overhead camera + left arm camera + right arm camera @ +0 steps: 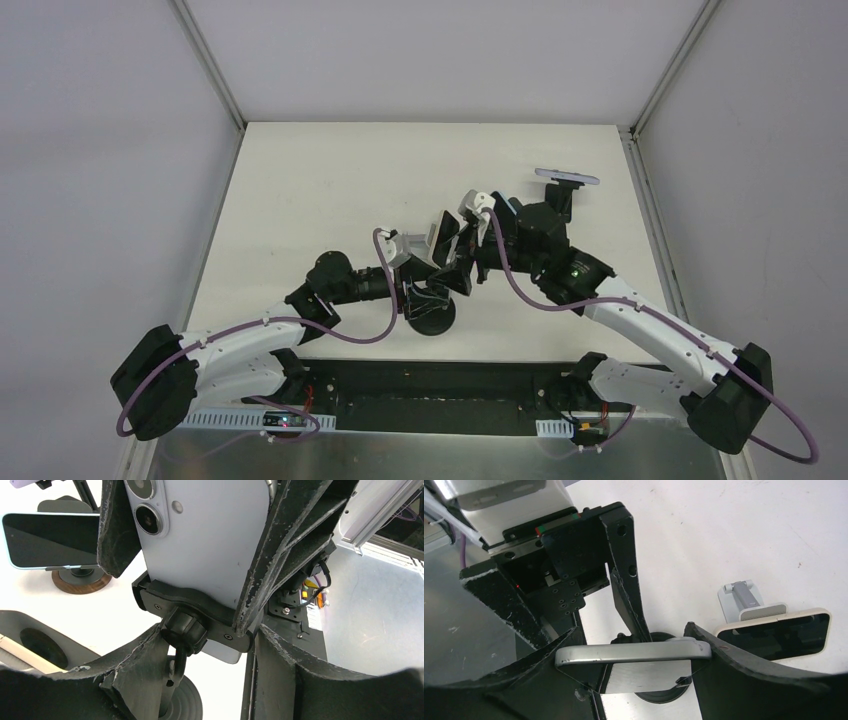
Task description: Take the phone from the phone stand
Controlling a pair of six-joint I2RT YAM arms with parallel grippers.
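step: grip set, pull-out pending | phone (210,545) sits clamped in phone stand (200,617), mid near edge of table (300,180) | right gripper (629,640) clasps phone's edges | left gripper (207,635) pinches phone stand (bracing, I judge) | next: slide phone up, clear of clamp

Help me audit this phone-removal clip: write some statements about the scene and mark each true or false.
1. The pale blue phone with two camera lenses sits in the black clamp phone stand. True.
2. The right hand hangs clear of that phone. False: it grips the phone's silver edge at both ends.
3. The left hand closes around the stand's neck below the phone. True.
4. Only one phone is on the white table. False: a second dark-screened phone stands on a round wooden base.
5. The stand's base is a white square. False: it is a black disc.
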